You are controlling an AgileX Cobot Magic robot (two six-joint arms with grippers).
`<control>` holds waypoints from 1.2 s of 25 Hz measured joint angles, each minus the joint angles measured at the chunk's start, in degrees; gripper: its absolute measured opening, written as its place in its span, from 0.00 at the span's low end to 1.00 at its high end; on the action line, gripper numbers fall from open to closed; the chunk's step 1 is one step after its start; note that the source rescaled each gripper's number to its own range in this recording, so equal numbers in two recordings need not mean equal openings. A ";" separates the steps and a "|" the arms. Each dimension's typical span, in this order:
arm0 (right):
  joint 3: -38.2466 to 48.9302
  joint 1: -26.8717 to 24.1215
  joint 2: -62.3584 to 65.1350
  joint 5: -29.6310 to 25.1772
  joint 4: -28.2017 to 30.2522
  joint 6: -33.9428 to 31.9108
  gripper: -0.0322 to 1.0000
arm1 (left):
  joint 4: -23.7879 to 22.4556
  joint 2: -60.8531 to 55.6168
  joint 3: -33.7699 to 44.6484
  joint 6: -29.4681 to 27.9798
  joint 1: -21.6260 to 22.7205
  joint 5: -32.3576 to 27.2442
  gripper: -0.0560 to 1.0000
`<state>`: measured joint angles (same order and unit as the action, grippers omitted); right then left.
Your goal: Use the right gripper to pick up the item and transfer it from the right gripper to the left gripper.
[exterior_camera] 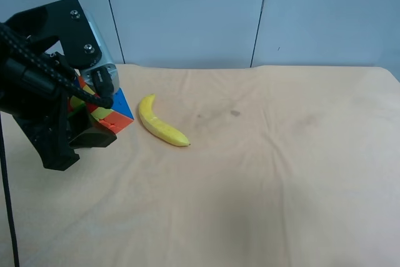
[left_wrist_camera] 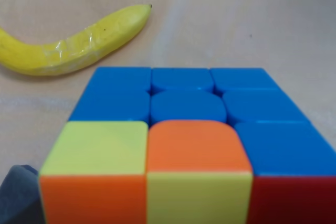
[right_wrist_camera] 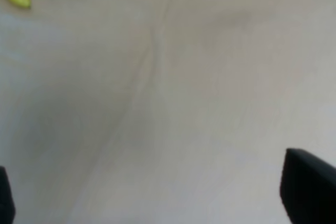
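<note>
Blue, orange and yellow squares of the puzzle cube (left_wrist_camera: 184,145) fill the left wrist view. The left gripper (exterior_camera: 87,123) seems clamped on it, near the banana (exterior_camera: 161,128). The right gripper (right_wrist_camera: 157,192) gapes empty and should back off gently, leaving the left's hold firm.
</note>
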<state>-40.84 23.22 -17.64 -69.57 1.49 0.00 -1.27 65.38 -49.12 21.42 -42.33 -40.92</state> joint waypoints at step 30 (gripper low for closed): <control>12.00 -11.32 12.49 8.15 -2.20 1.45 1.00 | 0.00 0.00 0.00 0.00 0.00 0.00 0.05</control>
<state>-28.84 11.90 -5.16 -61.42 -0.72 1.45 -1.27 65.38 -49.12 21.42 -42.33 -40.92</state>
